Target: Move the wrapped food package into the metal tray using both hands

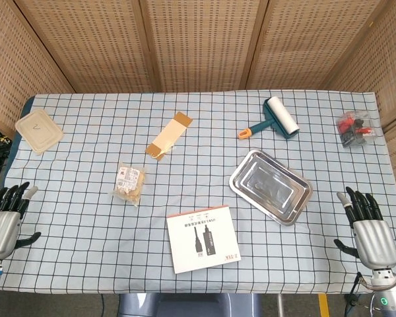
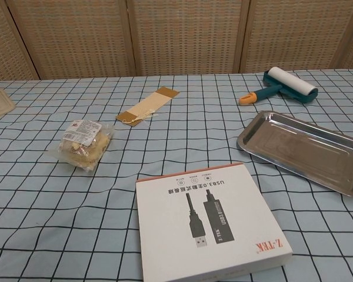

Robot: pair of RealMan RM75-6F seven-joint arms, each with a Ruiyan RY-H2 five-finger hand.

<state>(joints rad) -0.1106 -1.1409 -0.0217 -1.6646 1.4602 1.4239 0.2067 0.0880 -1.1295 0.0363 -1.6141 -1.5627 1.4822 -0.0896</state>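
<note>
The wrapped food package (image 1: 129, 181) (image 2: 83, 143) is a clear bag of tan pieces with a small label, lying left of the table's middle. The empty metal tray (image 1: 271, 187) (image 2: 303, 150) sits at an angle to the right. My left hand (image 1: 4, 222) hovers at the table's near left corner, fingers apart, holding nothing. My right hand (image 1: 367, 227) is at the near right corner, fingers also spread and empty. Both hands are far from the package and the tray. The chest view shows neither hand.
A white box (image 1: 202, 238) (image 2: 209, 218) picturing a USB cable lies at the front between package and tray. A brown paper strip (image 1: 169, 135), a teal lint roller (image 1: 277, 119), a lidded container (image 1: 38, 130) and a clear bag of red parts (image 1: 356, 127) lie further back.
</note>
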